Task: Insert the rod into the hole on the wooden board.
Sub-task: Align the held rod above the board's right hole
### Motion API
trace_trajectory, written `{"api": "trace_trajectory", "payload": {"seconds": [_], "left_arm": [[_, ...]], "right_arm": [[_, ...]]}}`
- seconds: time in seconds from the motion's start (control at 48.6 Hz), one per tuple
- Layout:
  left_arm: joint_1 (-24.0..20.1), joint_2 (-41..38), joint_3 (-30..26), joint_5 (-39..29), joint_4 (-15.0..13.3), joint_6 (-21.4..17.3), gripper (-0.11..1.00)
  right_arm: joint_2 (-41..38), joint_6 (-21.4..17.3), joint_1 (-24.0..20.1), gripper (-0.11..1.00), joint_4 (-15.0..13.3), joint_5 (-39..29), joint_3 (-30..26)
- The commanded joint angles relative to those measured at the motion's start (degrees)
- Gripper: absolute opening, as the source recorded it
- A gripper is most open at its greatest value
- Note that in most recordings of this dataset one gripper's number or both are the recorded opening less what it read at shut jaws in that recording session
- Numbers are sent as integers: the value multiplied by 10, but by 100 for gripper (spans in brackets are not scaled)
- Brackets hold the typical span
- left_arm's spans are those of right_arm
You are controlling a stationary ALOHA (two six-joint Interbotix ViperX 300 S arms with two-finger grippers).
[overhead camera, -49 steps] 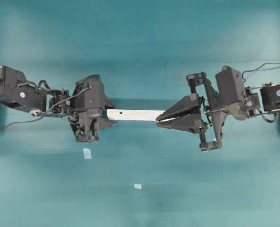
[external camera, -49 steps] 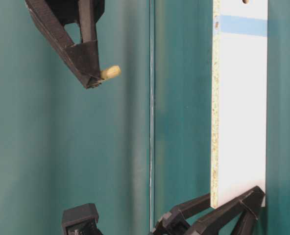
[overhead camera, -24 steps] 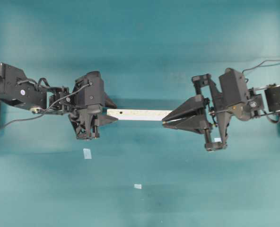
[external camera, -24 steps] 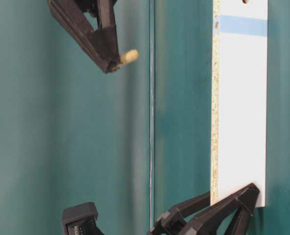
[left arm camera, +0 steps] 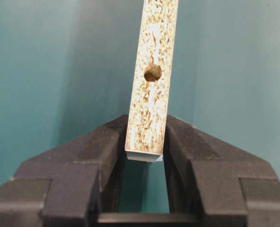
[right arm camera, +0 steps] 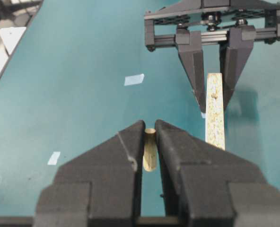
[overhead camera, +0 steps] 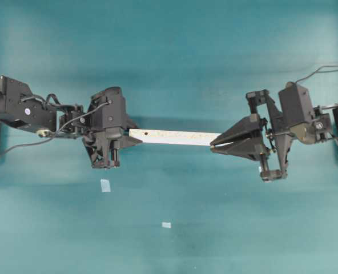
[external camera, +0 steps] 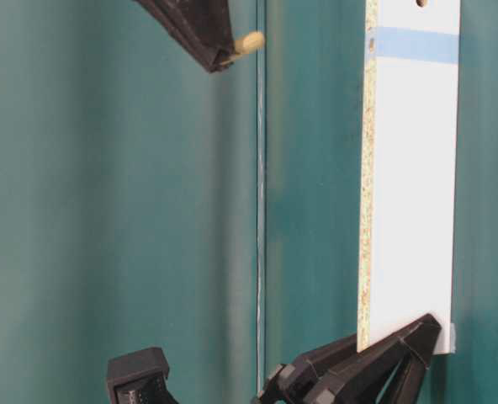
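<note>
The wooden board [overhead camera: 172, 136] hangs level above the teal table. My left gripper [overhead camera: 126, 138] is shut on its left end, jaws pressed to both sides [left arm camera: 146, 120]. One hole [left arm camera: 153, 72] shows in the speckled face just past that grip. In the table-level view the hole [external camera: 421, 3] lies beyond the light-blue patch [external camera: 417, 44], at the far end from the left gripper [external camera: 396, 337]. My right gripper [right arm camera: 149, 124] is shut on the cream rod [right arm camera: 150, 151], whose tip pokes out [external camera: 250, 41]. It hovers just off the board's right end [overhead camera: 212, 144], to one side of it.
Two small light-blue tape squares [overhead camera: 105, 185] [overhead camera: 166, 225] lie flat on the table in front of the arms. The table's left edge and a white object [right arm camera: 12, 38] show in the right wrist view. A black arm part [external camera: 135, 374] sits low beside the left gripper.
My right gripper has moved to the right with the rod, toward the board's right end. The left jaws have closed tight on the board. The board has tilted slightly.
</note>
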State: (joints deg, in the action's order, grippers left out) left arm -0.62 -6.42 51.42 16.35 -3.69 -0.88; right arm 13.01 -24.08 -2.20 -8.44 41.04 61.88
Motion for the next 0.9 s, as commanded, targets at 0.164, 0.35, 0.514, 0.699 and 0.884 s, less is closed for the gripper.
{"api": "trace_trajectory", "payload": {"seconds": [0.164, 0.35, 0.514, 0.699, 0.884], "left_arm": [[11, 6, -10, -3, 2, 0, 33], [20, 6, -11, -18, 1, 4, 33], [22, 6, -16, -18, 1, 4, 33], [22, 6, -24, -28, 1, 4, 33], [23, 6, -30, -38, 1, 4, 33]], "right_arm": [[4, 25, 22, 11, 16, 62, 25], [-22, 64, 25, 11, 57, 138, 40], [-68, 71, 24, 11, 69, 197, 46], [-124, 72, 19, 11, 70, 244, 46], [-149, 77, 19, 11, 70, 262, 48]]}}
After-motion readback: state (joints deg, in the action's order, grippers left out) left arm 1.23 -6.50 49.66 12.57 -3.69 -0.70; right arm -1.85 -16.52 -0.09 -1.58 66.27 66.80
